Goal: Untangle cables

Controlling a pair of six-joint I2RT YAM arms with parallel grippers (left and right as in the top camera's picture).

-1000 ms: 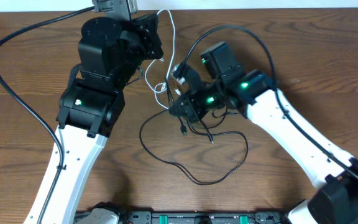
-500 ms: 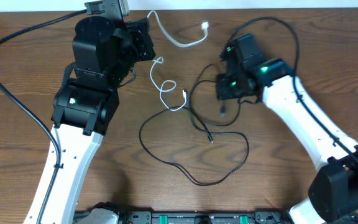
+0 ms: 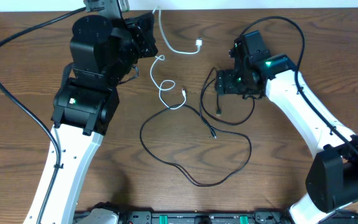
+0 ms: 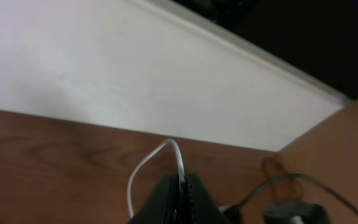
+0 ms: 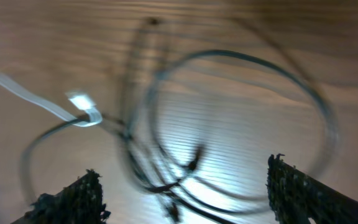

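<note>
Two cables lie here, one white and one black, and two arms work over them, each with one tool.

The left arm [image 3: 73,155] reaches up the counter [image 3: 266,186] toward its far edge. The left tool [image 3: 153,37] is clenched on the white cable [image 3: 199,43]. In the left wrist view the two fingers [image 4: 166,199] meet and pinch a small bend of this cable [image 4: 178,152].

The right arm [image 3: 303,118] bends from the right side toward the middle, and the right tool [image 3: 218,82] points to the left. It is released. In the right wrist view its two fingers [image 5: 73,196] stand wide apart with no cable pinched between them. That view is blurred.

The white cable is thin and smooth. One part goes from the left tool to a small plug at the far side, and another part makes small loops near the middle of the counter. The black cable [image 3: 197,183] is thin and longer. It makes one large open loop on the near half, and smaller curves lie around the right tool, where its small plug ends rest.

The two cables come close together only near the white loops. The counter is brown wood with a visible grain.
</note>
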